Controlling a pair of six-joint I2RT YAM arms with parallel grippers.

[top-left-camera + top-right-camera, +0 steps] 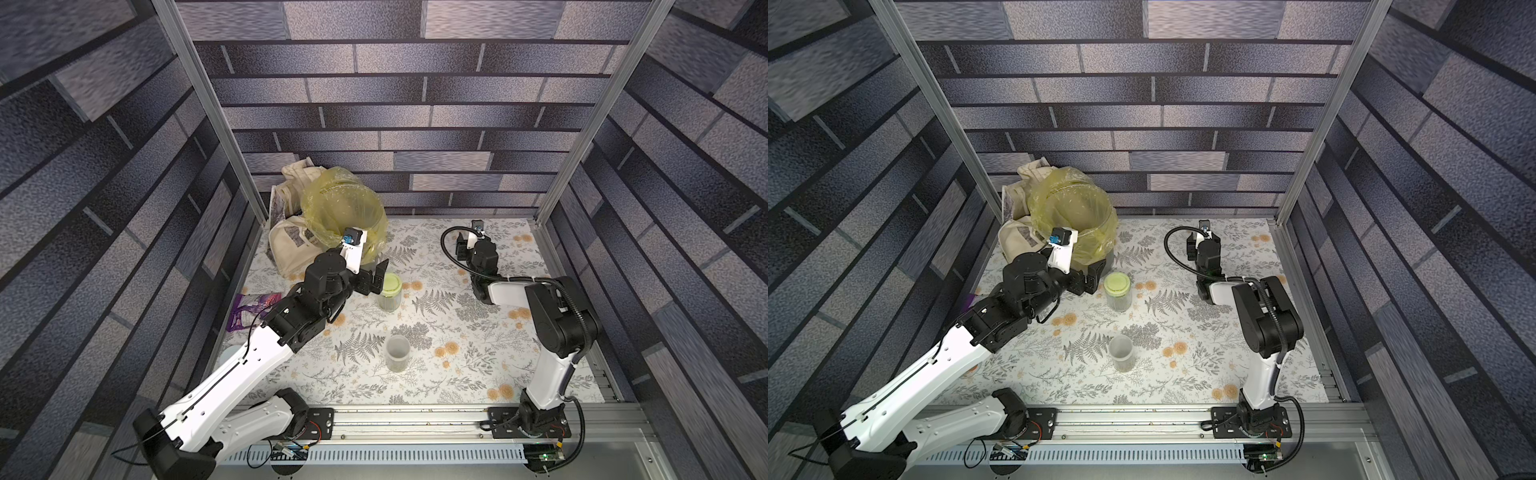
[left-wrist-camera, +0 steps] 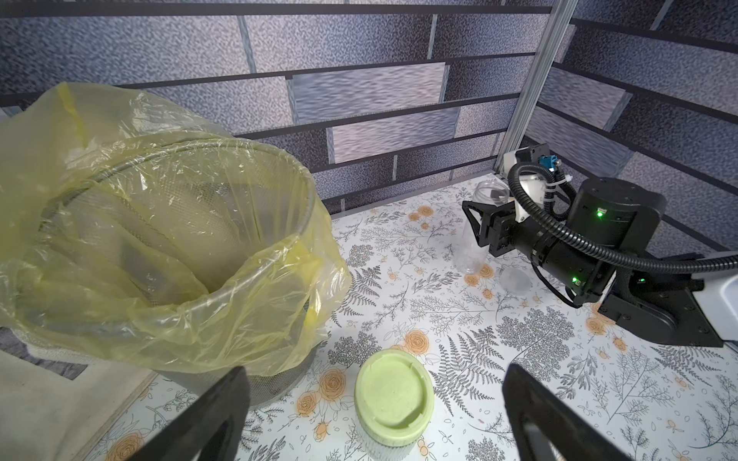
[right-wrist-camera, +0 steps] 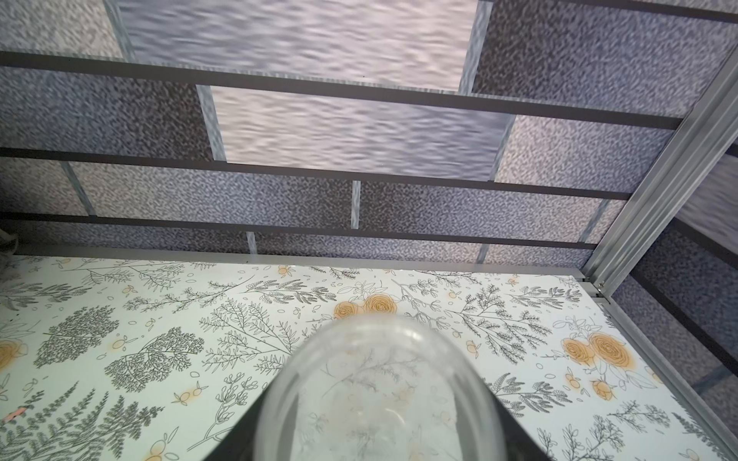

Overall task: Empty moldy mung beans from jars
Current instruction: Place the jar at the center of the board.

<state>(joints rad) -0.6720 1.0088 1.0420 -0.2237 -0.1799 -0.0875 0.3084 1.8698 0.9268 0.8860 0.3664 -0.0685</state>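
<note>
One grey mesh bin lined with a yellow plastic bag [image 2: 308, 190] stands back-left on the floral table [image 1: 457, 365]. Beside it the left gripper [image 1: 377, 277] gapes wide at the wider clear jar with lime-green lid [image 1: 390, 286]. The right gripper [image 2: 479, 225] brackets the tall slim clear jar [image 3: 379, 399]; squeezing or not, I cannot tell. No mung beans show in that lidded jar or in the short clear jar [image 1: 398, 353].
</note>
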